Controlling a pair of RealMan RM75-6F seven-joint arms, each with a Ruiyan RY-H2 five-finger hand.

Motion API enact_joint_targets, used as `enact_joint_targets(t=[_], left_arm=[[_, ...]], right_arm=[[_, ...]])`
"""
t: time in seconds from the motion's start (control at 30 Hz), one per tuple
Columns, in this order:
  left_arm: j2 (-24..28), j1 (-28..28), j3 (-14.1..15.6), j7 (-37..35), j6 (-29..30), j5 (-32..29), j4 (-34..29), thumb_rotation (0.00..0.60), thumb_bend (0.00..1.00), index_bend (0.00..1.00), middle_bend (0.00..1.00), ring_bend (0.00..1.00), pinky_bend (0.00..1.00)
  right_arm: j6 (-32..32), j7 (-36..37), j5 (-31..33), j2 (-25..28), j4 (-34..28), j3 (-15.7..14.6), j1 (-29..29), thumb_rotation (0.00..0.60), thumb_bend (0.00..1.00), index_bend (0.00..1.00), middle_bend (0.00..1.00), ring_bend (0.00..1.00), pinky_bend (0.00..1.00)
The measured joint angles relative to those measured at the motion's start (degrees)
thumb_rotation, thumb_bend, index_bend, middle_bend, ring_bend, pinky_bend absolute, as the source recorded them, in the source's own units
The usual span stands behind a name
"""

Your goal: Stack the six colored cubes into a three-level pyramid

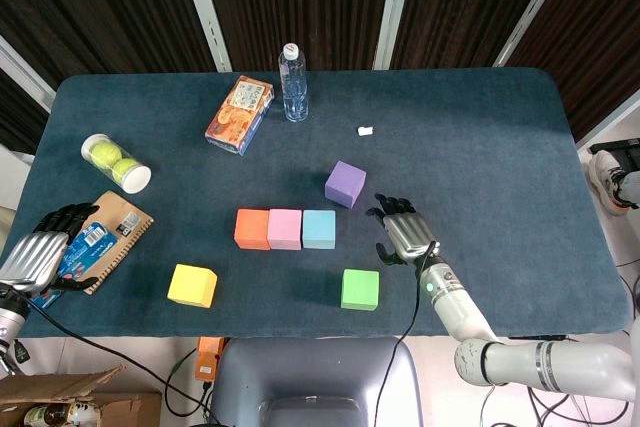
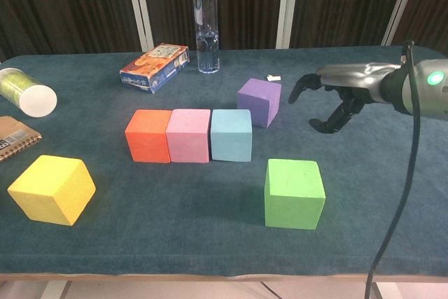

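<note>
My right hand (image 1: 400,237) hung above the cloth with its fingers (image 2: 329,125) curled loosely and apart, holding nothing. The matte purple foam cube (image 1: 345,184) lay up and to my left of it, near but not touching. The matte green foam cube (image 1: 360,289) sat on the near side, also to the left of that hand, standing alone. I judged either one the likely next pick, and both lay on the right hand's side of the table.

The base row was already down: a matte orange foam cube (image 1: 252,229), a pink foam cube (image 1: 285,229) and a pale blue foam cube (image 1: 319,229), side by side and touching, running left to right across the middle of the dark blue felt-covered table (image 1: 480,137). The purple cube stood just behind the blue end of that row, turned a little askew to it. The yellow foam cube (image 1: 192,285) sat well apart at the near left, closer to my left hand (image 1: 38,252). That hand hovered at the table's left edge, beside a brown spiral notebook (image 1: 112,237); its fingers looked spread, though I could not tell whether they touched anything.

Being cubes, they gave no long axis to choose; what mattered was squaring my fingers to the faces. The felt looked soft and flat, with open room around the green and purple cubes.
</note>
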Motion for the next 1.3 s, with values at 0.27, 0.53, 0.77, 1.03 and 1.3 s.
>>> enact_joint_targets(t=[0.27, 0.53, 0.77, 1.03, 1.3], left_arm=[[0.3, 0.4, -0.1, 1.2, 0.8, -0.7, -1.1, 0.600, 0.06, 0.10, 0.06, 0.00, 0.10], [0.8, 0.5, -0.1, 1.3, 0.8, -0.8, -1.5, 0.600, 0.06, 0.09, 0.06, 0.00, 0.10], [0.7, 0.3, -0.2, 1.6, 0.6, -1.0, -1.6, 0.600, 0.06, 0.09, 0.06, 0.00, 0.10], [0.7, 0.3, -0.3, 1.3, 0.6, -1.0, -1.5, 0.600, 0.06, 0.09, 0.06, 0.00, 0.10], [0.5, 0.3, -0.2, 1.3, 0.4, -0.9, -1.3, 0.600, 0.06, 0.09, 0.06, 0.00, 0.10]], right_arm=[[-5.4, 1.9, 1.9, -4.2, 6.4, -0.9, 1.7, 0.600, 0.56, 0.24, 0.00, 0.00, 0.00], [-9.8, 4.5, 6.4, -6.1, 8.4, 0.4, 4.0, 0.600, 0.56, 0.22, 0.00, 0.00, 0.00], [-9.8, 4.3, 8.6, -8.2, 9.7, 0.2, 6.9, 0.600, 0.56, 0.22, 0.00, 0.00, 0.00], [-9.0, 3.9, 9.9, -9.4, 10.0, -0.3, 8.5, 0.600, 0.56, 0.22, 0.00, 0.00, 0.00], [-8.5, 4.4, 10.0, -9.7, 9.9, -0.6, 9.1, 0.600, 0.56, 0.22, 0.00, 0.00, 0.00]])
